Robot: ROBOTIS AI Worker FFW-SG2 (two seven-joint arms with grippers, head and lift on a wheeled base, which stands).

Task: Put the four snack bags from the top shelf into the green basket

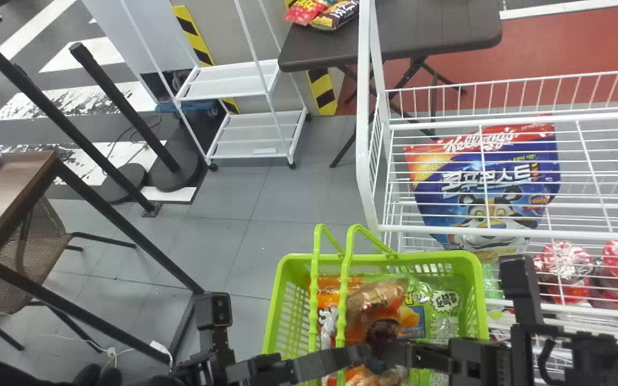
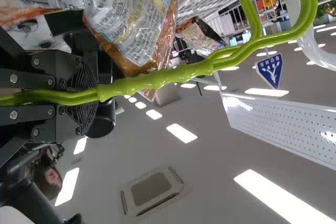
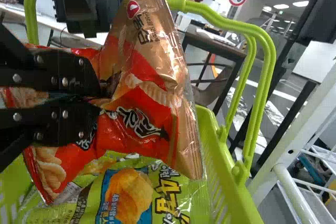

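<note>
Currently we have the left gripper [image 2: 97, 95] clamped on the green handles [image 2: 157, 77], nearest us. Right beside it, our right gripper [image 3: 102, 100] pinches an orange-and-gold snack bag [image 3: 142, 114] around its middle, film bunched between the pads. Bag is over the basket [image 1: 475, 289], next to the handles. Gold end points away from the fingers, toward the far rim; long axis seems to run roughly near to far, but the creasing means we can't be sure.

Main risk: we let go too close to the handles and the bag hangs up on them, or on the left gripper. If we swing the handles meanwhile, the basket could tip. Below, a green snack bag [image 1: 443, 316] lies in the basket; piling could push ours rimward. Farther off, a blue bag [image 1: 486, 187] stands in the white rack [image 1: 513, 234].
</note>
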